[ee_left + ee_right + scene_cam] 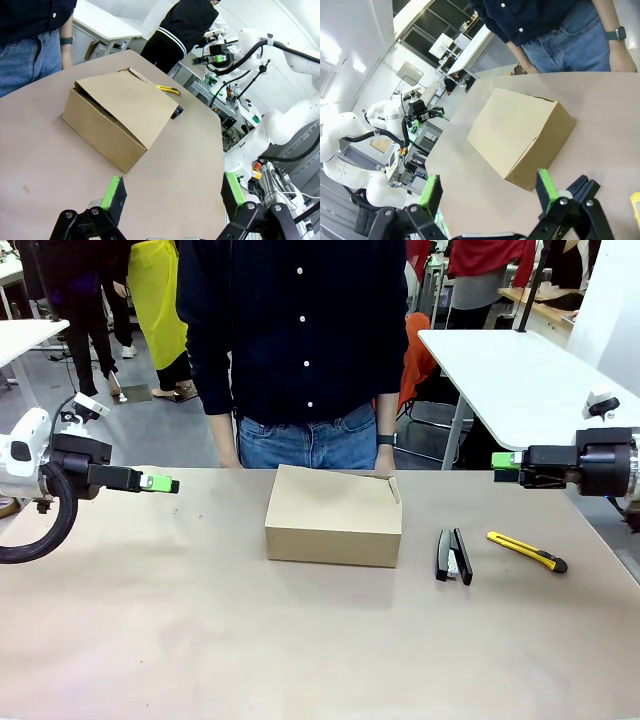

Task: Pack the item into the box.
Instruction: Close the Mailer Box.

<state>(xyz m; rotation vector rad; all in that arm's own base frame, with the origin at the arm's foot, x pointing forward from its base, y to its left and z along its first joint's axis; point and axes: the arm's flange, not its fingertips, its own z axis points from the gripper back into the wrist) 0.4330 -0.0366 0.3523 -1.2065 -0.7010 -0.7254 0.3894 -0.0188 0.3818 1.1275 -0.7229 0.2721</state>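
Cardboard fills the middle of the table: the box (pixel 334 517) sits there with its flap lid lowered over the top, the lid's edge lifted a little at one side in the left wrist view (pixel 120 112), so a dark gap shows beneath it. What lies inside cannot be told, and the grey-blue pouch cannot be made out in any of the views.

The left gripper (pixel 160 483) hangs above the table's left edge, well apart from the box, its green-padded fingers pointing toward the middle. In its own wrist view the two fingers (pixel 114 192) stand far apart with nothing between them, and the box lies ahead of them, not touched. The right gripper (pixel 507 461) is held above the table's right side, likewise well clear of the box and pointing inward. Its wrist view shows both fingers (pixel 431 190) spread wide and empty, with the box (pixel 522 136) beyond them.

On the table to the right of the box lies a black stapler (pixel 453 555), and farther right a yellow utility knife (pixel 527 551); both are below and nearer the camera than the right gripper. A person in a dark shirt and jeans (pixel 300 350) stands at the far side just behind the box, arms down, hands near the table's edge.
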